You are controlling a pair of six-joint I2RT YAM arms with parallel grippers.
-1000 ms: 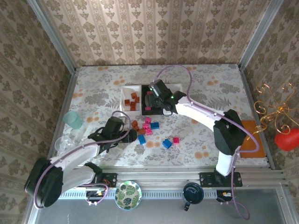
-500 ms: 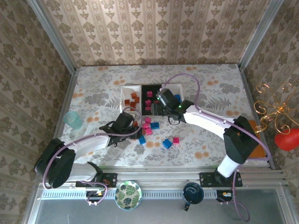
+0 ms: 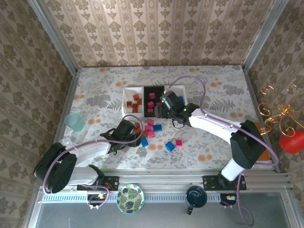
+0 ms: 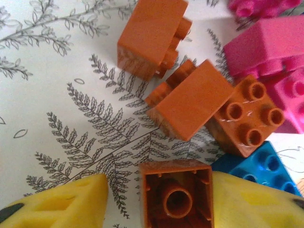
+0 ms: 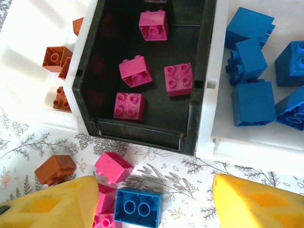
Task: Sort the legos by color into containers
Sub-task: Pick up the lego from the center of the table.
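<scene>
Legos (image 3: 151,128) partly sorted, both grippers open at the loose pile

Table (image 3: 213,95) has a pale cloth printed with leaves and flowers. Damask-papered walls (image 3: 156,33) close three sides, with metal posts (image 3: 57,42) at the corners. Containers (image 3: 127,90) sit mid-table: the left white tray has orange-brown legos, the black middle has pink, the right white has blue.

Loose legos lie on the cloth just near of the containers, all three colours mixed. One blue and one pink sit a little apart, toward the near edge.

Left gripper (image 4: 159,192) is released and straddles an orange-brown brick (image 4: 175,192) lying hollow side up. One finger is against it, with a gap at the other. More orange-brown, pink and blue legos crowd just beyond.

Right gripper (image 5: 152,199) is partly open, grasping nothing, over the cloth at the black tray's near wall. A blue lego and pink ones lie beneath it. The right arm (image 3: 209,121) crosses the right white tray and hides part of it in the top view.

Around the edges:
- teal cup (image 3: 73,122) at the left edge
- plate (image 3: 130,198) and black round object (image 3: 195,196) on the near rail
- orange pad (image 3: 256,137) at the right edge
- gold wire ornament (image 3: 278,107) with a red heart, outside the right post
</scene>
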